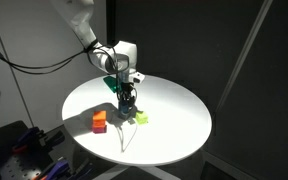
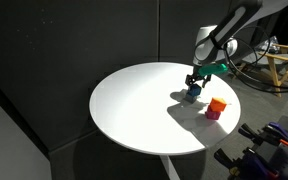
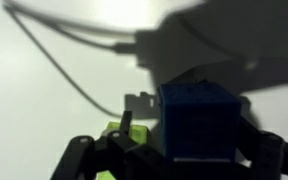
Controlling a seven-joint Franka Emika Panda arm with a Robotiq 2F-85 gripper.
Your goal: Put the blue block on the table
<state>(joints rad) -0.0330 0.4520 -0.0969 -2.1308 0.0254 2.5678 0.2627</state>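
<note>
Already the blue block (image 3: 199,122) sits between the fingers of the end effector (image 2: 194,88), which is still wide open. The end effector hangs straight over the counter (image 2: 134,110), well clear of it. A green block (image 3: 112,132) lies just beside.

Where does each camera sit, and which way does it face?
An exterior view: raised beside the table, looking down; the arm enters upper left.
An exterior view: raised elsewhere, looking down; the arm enters upper right.
Wrist view: on the arm, facing the table; fingers frame the blue block.
Shared: all show the blue block and table.
</note>
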